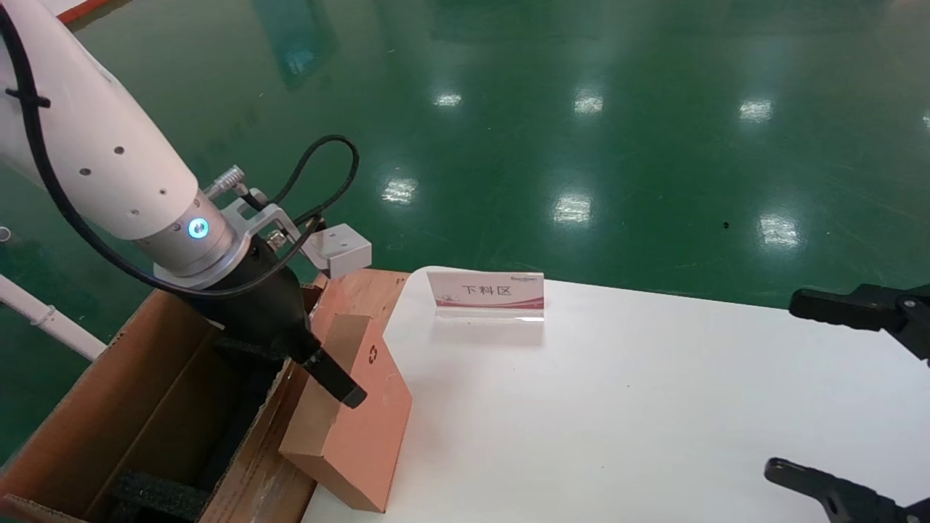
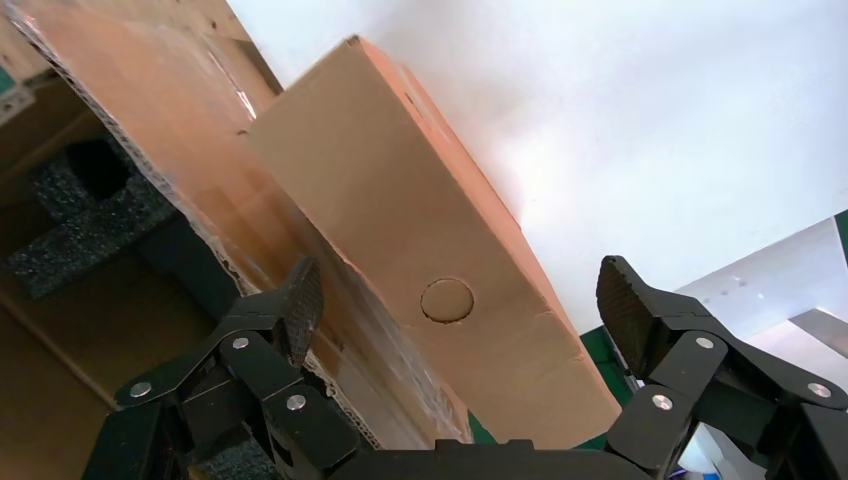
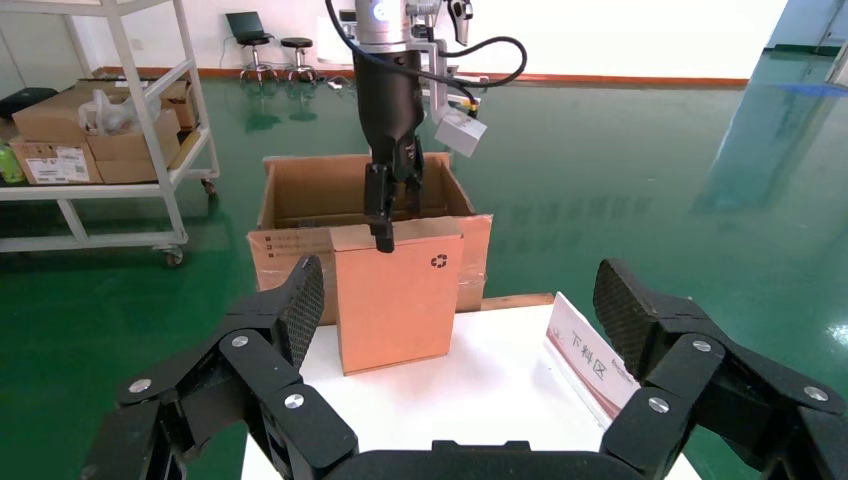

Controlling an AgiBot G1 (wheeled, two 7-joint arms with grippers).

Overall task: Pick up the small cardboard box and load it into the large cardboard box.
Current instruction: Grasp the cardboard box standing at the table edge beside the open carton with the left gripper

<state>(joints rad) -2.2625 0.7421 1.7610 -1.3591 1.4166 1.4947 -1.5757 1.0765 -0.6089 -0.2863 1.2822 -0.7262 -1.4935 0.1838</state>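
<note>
Our left gripper (image 1: 330, 378) angled down from a white forearm, fingers spread apart though perhaps touching something, our right gripper (image 1: 814, 392) low at our right side, fingers wide open, idle.

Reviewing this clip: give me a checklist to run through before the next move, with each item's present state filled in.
1. Left gripper straddles the small cardboard box: ok, fingers on either side of its upper edge.
2. Firm grip: not ok; the left wrist view shows the jaws spread wide, pads off the cardboard.
3. Box clear of the white table: not ok; it stands upright on the table, beside the large cardboard box.
4. Room inside the carton: cannot tell; black foam occupies part of it.
5. Right gripper out of the way: ok, open, at the table's right side.
6. Sign clear of the path: ok.
</note>
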